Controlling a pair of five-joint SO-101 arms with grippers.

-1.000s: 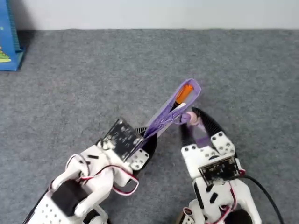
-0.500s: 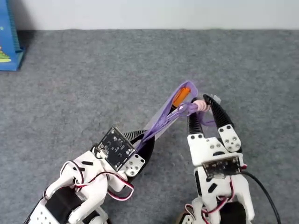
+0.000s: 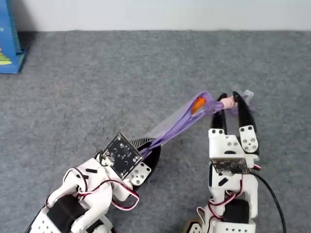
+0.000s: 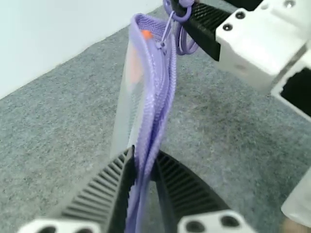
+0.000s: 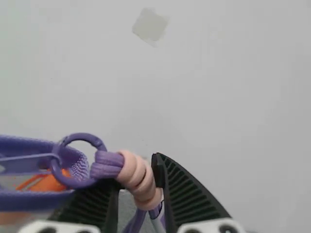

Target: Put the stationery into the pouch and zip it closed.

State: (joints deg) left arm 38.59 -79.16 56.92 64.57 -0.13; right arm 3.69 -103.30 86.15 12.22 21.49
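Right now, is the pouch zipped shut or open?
Shut, or nearly: zipper teeth on the pouch run meshed from the left gripper to the slider at its far end.

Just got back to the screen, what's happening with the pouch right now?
The left gripper is clamped on one end of the purple pouch. The right gripper holds the zipper pull cord at the other end, so the pouch hangs stretched between them above the grey table. An orange item sits inside near the far end. In the left wrist view the zipper looks closed along the stretch that shows.
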